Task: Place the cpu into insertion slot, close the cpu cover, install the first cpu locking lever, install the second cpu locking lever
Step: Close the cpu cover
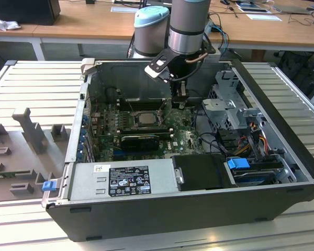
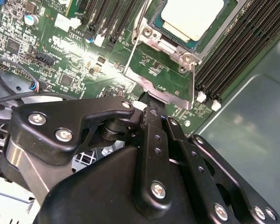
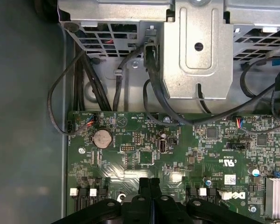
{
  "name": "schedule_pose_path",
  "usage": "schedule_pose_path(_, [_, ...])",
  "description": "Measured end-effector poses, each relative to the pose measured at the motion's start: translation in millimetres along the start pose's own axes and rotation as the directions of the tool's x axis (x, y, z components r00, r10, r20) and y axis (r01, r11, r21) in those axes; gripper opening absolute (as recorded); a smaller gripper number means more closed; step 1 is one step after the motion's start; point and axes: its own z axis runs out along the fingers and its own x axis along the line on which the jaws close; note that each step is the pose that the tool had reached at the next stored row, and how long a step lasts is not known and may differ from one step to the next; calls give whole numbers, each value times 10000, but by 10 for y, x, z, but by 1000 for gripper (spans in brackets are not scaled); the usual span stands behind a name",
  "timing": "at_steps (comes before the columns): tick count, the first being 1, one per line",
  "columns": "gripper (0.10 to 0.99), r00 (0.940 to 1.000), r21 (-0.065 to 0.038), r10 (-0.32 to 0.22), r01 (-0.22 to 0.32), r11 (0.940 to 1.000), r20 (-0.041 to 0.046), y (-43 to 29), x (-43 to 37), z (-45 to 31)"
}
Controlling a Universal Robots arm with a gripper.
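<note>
Already inside the insertion slot (image 1: pixel 126 118), the cpu (image 1: pixel 145 118); closed gripper (image 1: pixel 179 102) nearby.

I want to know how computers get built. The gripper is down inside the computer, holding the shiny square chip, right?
Not holding it. The gripper is down inside the computer, but the cpu lies in the insertion slot, as the second wrist view shows.

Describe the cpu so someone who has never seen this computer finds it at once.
Look inside the open computer case, at the green motherboard on its floor. Near its middle, between rows of long black memory slots, sits the square metal-framed insertion slot. The cpu is the flat square lying in it, its plain pale silver face unlike anything around.
</note>
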Motion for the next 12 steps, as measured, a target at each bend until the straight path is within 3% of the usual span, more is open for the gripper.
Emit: schedule_pose_path(12, [106,10000,0,0,0,10000,0,-70,1,-1])
